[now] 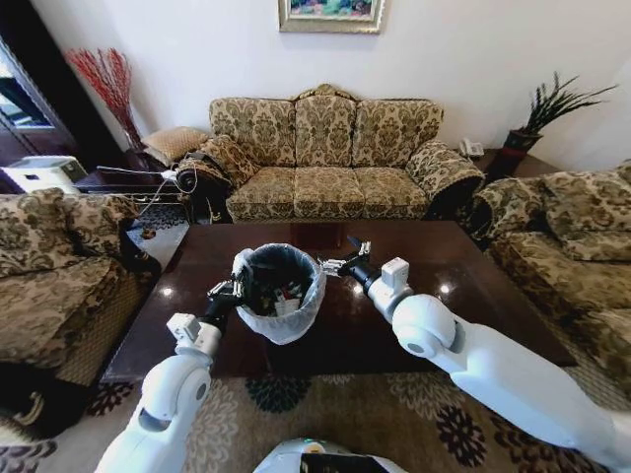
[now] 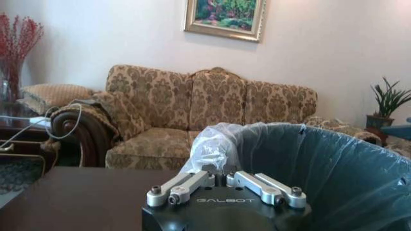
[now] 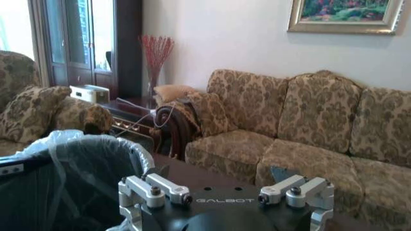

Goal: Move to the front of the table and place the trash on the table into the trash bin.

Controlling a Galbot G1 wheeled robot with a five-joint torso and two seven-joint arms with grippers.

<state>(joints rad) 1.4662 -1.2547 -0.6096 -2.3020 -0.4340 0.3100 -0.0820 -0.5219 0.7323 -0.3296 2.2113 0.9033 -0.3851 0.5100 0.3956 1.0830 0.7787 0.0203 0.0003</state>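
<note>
The bin (image 1: 280,292), with litter (image 1: 284,293) already inside, is seen near the worktop's (image 1: 473,296) front edge, its bag rim pinched by the left fingers (image 2: 192,180), while the right gripper (image 1: 347,262) waits wide open just right; no trash remains on the table.

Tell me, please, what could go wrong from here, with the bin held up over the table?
The left gripper is pinched on the thin bag at the rim of the trash bin, so the liner may tear or slip and the bin may tip. The open right gripper hangs beside the far rim and could knock it. Trash could then spill onto the table.
</note>
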